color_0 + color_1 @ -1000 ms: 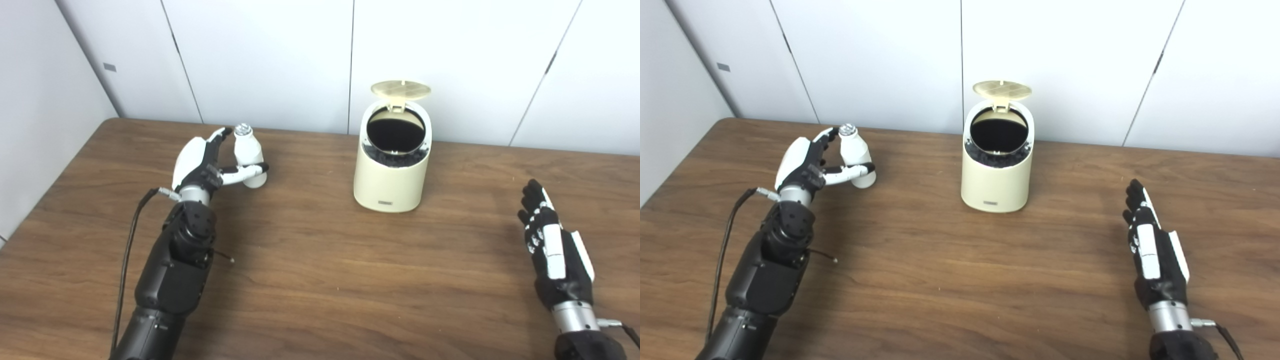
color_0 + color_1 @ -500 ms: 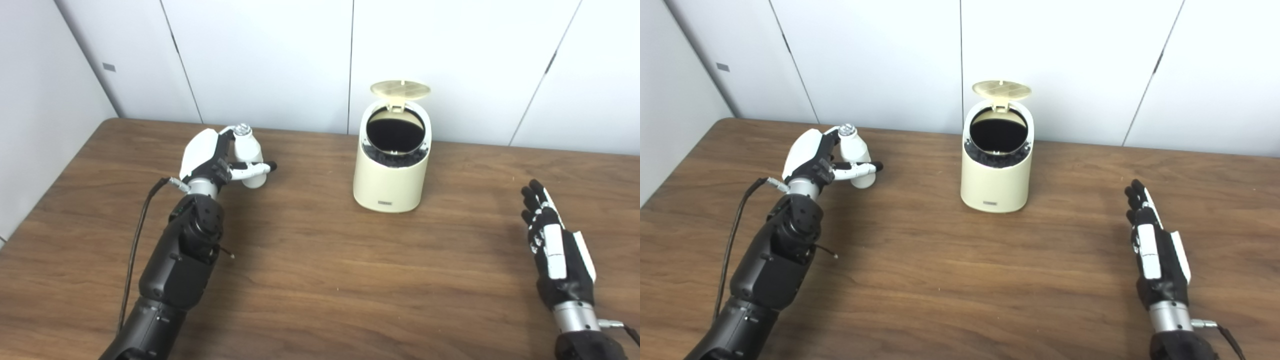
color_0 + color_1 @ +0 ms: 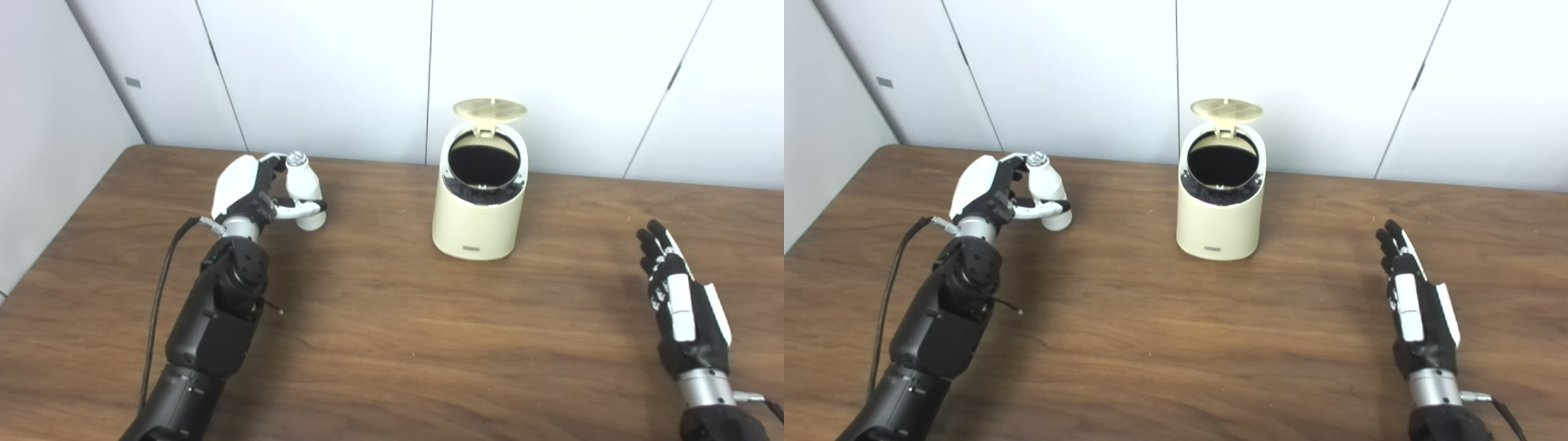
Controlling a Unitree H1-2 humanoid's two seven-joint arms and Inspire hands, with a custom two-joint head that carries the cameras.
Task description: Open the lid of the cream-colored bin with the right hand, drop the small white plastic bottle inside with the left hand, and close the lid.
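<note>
Now standing upright on the table [image 3: 380,343] at about 10 o'clock: the bottle [image 3: 304,197], with the left hand [image 3: 252,197] wrapped around it, thumb across the front, fingers behind. At 12 o'clock, near the wall: the bin [image 3: 478,205], lid [image 3: 489,109] raised, dark inside. At 4 o'clock, well apart from the bin: the right hand [image 3: 681,306], released, fingers straight, holding nothing.

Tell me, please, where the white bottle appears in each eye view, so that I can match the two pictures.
Left eye view: the bottle stands upper left, at the left hand.
Right eye view: the bottle is upper left too, a little further left.
Shared landmark: the bin with its lid up, right of the bottle.
</note>
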